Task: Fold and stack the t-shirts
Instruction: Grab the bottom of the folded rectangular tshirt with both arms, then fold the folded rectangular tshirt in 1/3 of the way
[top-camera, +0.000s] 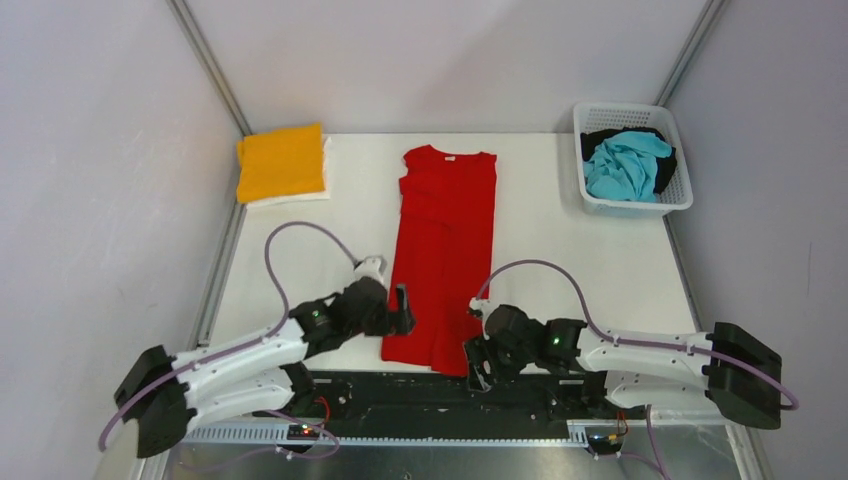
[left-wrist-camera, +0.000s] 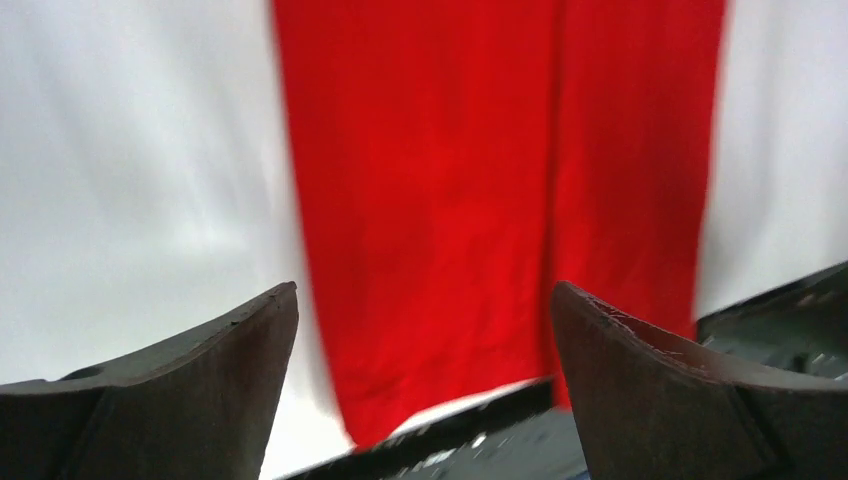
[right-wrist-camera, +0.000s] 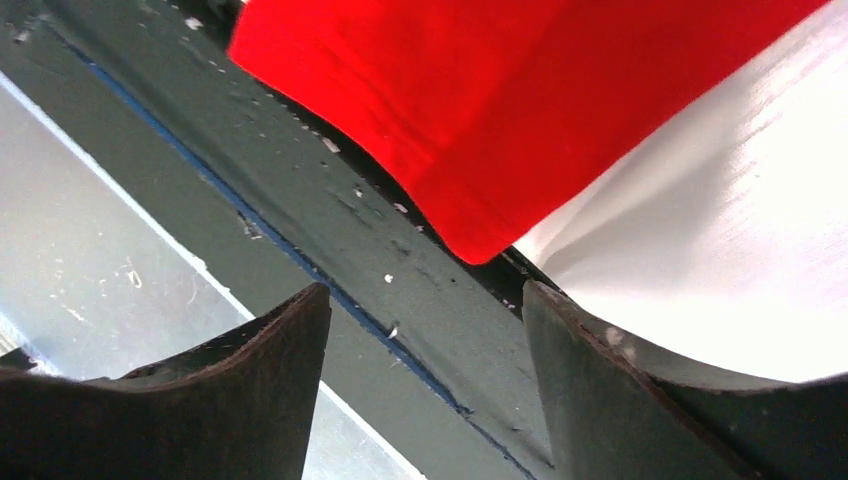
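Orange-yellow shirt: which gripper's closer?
Left. Left gripper is at the red shirt's left edge, right of the orange-yellow shirt; right gripper is farther, at the red shirt's near right corner.

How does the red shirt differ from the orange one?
The red shirt lies as a long strip mid-table; the orange shirt is folded into a compact square at the far left corner. Orange rests on white cloth, red directly on the table. Both are plain, single-coloured.
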